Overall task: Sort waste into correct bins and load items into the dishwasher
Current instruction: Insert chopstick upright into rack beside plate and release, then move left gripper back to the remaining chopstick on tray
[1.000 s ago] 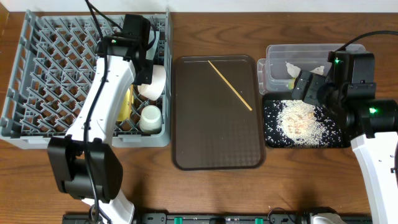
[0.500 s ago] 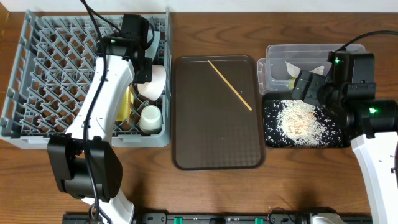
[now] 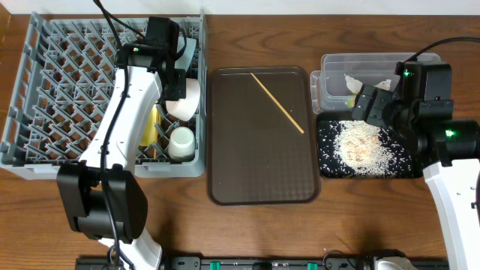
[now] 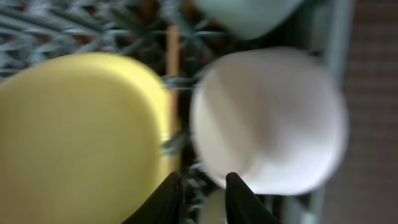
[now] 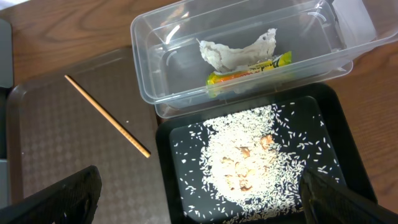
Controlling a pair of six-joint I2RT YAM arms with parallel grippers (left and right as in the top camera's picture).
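**Left end effector [image 4: 202,180] slightly open, right end effector [image 5: 199,186] wide open, both empty**

Left hangs over the round white bowl [image 4: 267,118] and round yellow-green plate [image 4: 81,137] in the grey pegged plastic dish rack [image 3: 60,90]; right over whitish rice grains [image 5: 249,155] on the flat black tray [image 5: 345,155].

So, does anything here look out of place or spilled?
Only one thing: a single thin wooden stick lies diagonally on the brown tray, alone. The rice lies inside the black tray, not spilled.
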